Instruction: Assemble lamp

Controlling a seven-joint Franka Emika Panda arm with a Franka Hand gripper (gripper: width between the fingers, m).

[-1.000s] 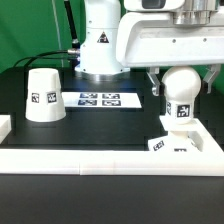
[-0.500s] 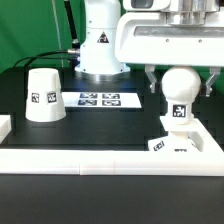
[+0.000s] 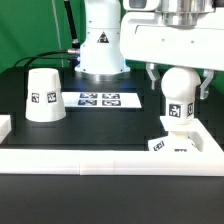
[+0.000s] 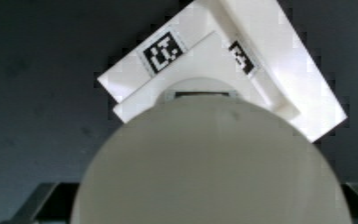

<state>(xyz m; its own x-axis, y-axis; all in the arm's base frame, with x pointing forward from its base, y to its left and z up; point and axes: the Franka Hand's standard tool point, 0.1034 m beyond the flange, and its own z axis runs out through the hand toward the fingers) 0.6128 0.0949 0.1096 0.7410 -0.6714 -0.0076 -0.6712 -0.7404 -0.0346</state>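
The white ball-shaped bulb point(image 3: 178, 100) stands upright on the low sloped base point(image 3: 182, 144) at the exterior view's right. My gripper point(image 3: 179, 90) comes down from above, a grey finger point(image 3: 152, 82) pressed on each side of the ball, so it is shut on the bulb. The wrist view is filled by the bulb point(image 4: 202, 160), with the tagged base point(image 4: 247, 70) beyond it and a finger point(image 4: 48, 203) dimly at the edge. The cone-shaped shade point(image 3: 43, 95) stands alone at the exterior view's left, wide end down.
The marker board point(image 3: 98, 99) lies flat between shade and base. A white raised rail point(image 3: 100, 160) runs along the near edge of the black table. The robot's white body point(image 3: 100, 45) stands behind the board.
The wrist has turned in place and the bulb's tag has drifted a little toward the exterior view's left. The jaws keep the same width; shade and base have not moved.
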